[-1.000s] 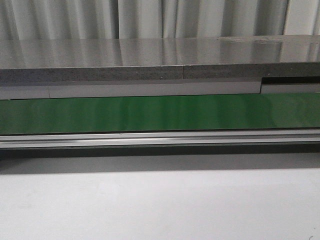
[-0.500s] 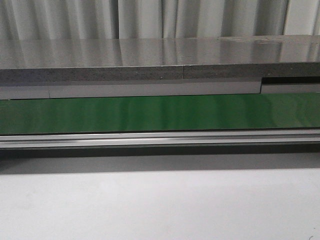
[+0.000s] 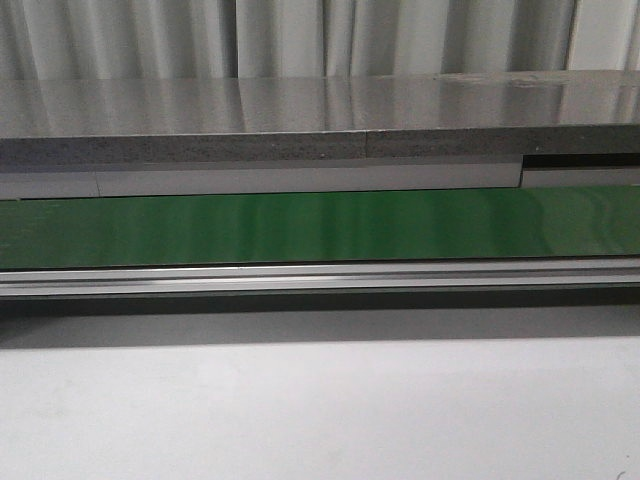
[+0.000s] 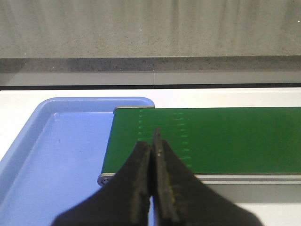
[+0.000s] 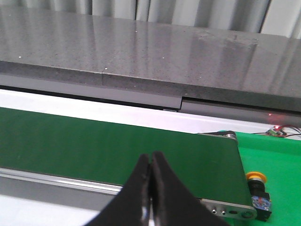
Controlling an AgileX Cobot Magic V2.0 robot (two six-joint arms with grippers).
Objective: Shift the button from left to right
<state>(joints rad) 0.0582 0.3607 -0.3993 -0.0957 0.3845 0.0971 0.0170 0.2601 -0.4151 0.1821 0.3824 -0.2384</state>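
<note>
1. You had the green conveyor belt point(image 3: 320, 225) as your landmark here — it ran straight across the front view, with the grey stone ledge point(image 3: 300, 120) behind it and the pale tabletop point(image 3: 320, 410) in front.
2. Your left gripper point(image 4: 151, 150) hung over the belt's near edge, close to the belt's end, fingers pressed together with nothing between them.
3. Off that same end of the belt sat a blue tray point(image 4: 56, 155), and as far as the left wrist view showed, nothing lay in it.
4. Your right gripper point(image 5: 151, 162) was above the belt's near rail, short of the belt's other end — jaws together too, and holding nothing.
5. The button point(image 5: 257, 193) stood just past that other end of the belt, beside the roller end plate, on a bright green surface point(image 5: 277, 160); its yellow-orange cap was on top and the black body below.
6. The front view showed neither arm nor the button, so you only had the wrist cameras to go by.
7. My read on progress: the button already sat at the right-arm end of the belt with neither gripper on it. I couldn't tell whether that was a finished delivery or just one part waiting there.
</note>
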